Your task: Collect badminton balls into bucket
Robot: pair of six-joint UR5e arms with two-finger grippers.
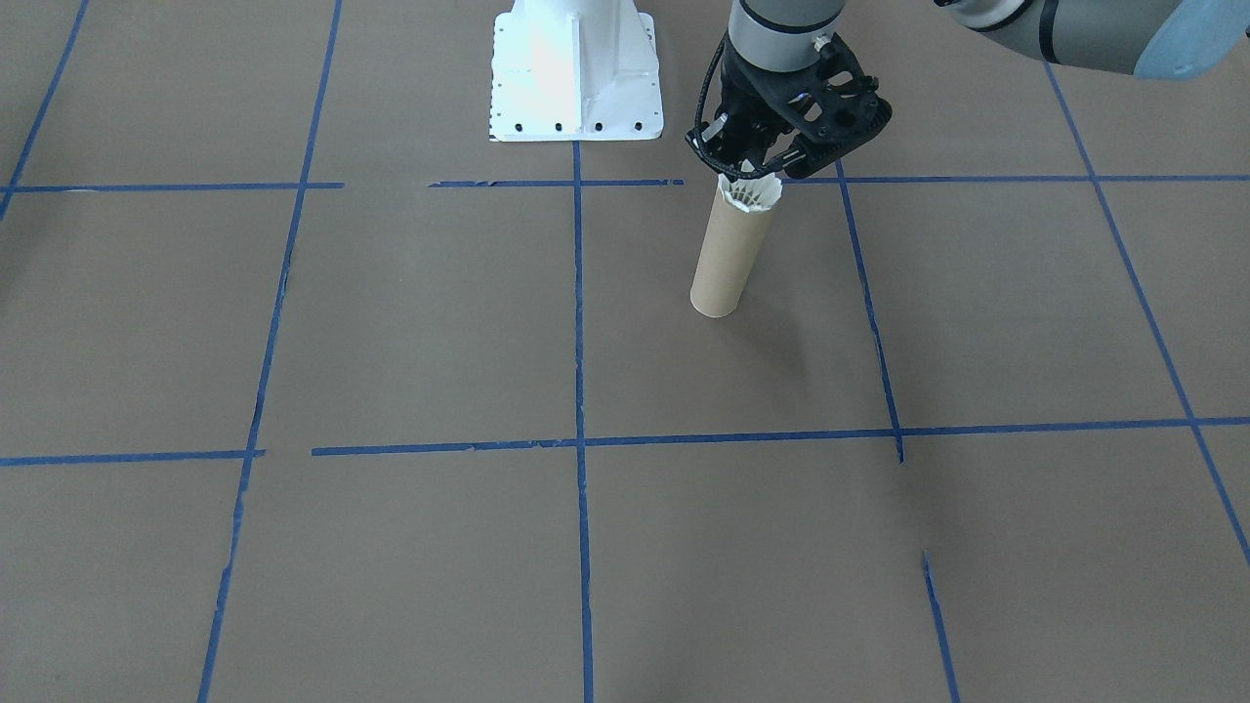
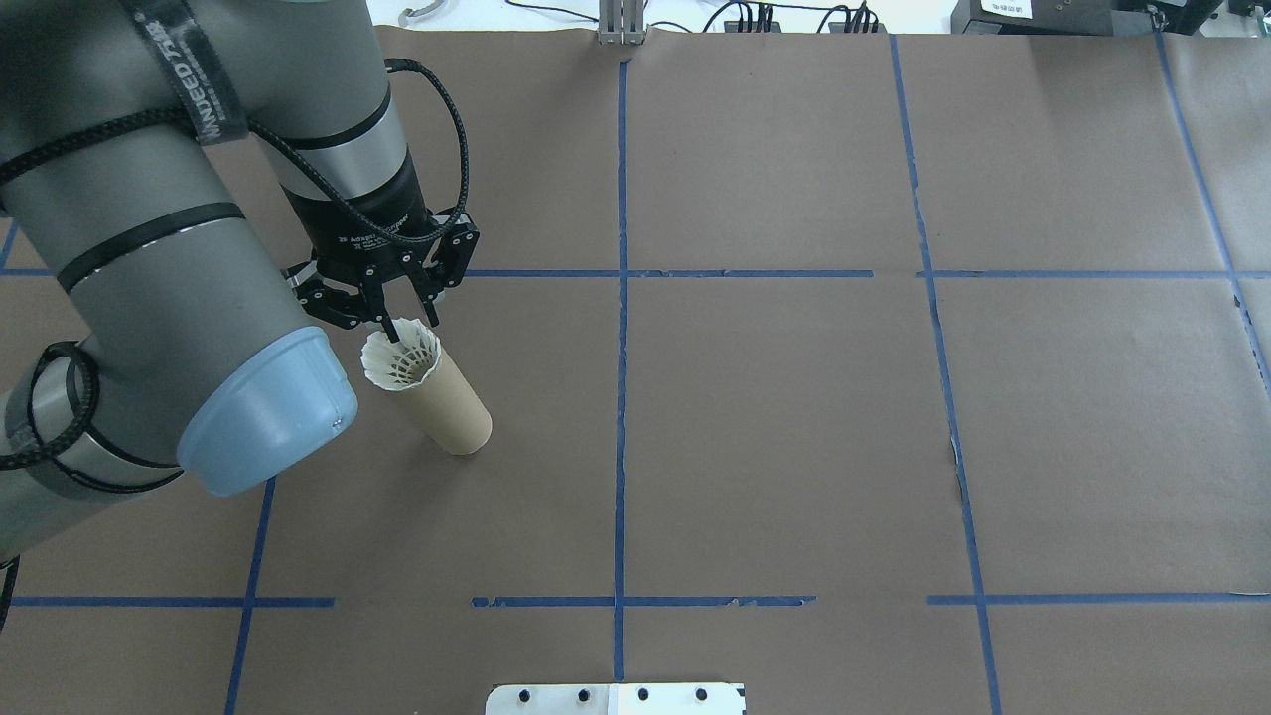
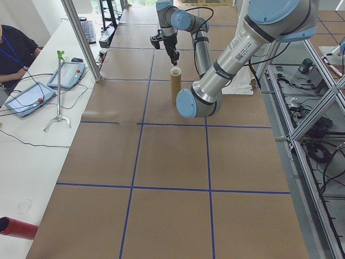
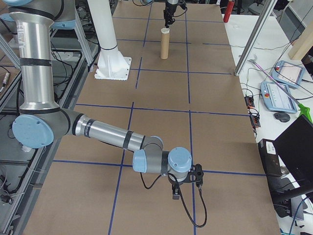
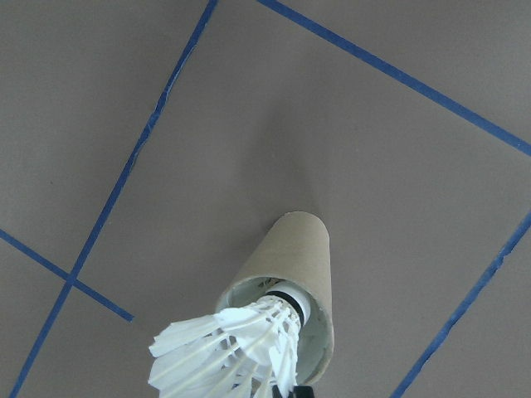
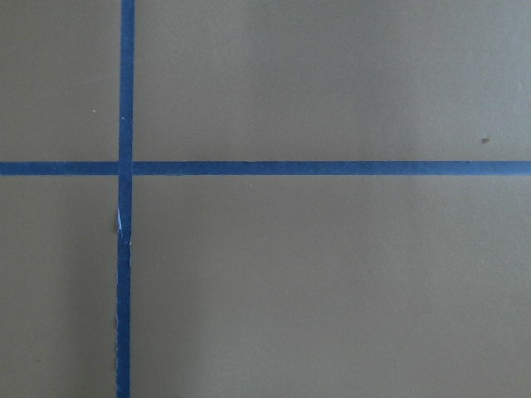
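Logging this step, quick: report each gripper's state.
Left gripper: open above the shuttlecock at the tube mouth.
Right gripper: empty.

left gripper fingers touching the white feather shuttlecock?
Not touching. Overhead view: left gripper fingertips are apart above the white feather shuttlecock's skirt rim, at the brown cardboard tube's mouth.

Shuttlecock [image 5: 241, 344] cork hid in tube [image 5: 294, 265]; feathers prob cropped

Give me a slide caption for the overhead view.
Left tool has released a white shuttlecock, cork first, into the upright cardboard tube.
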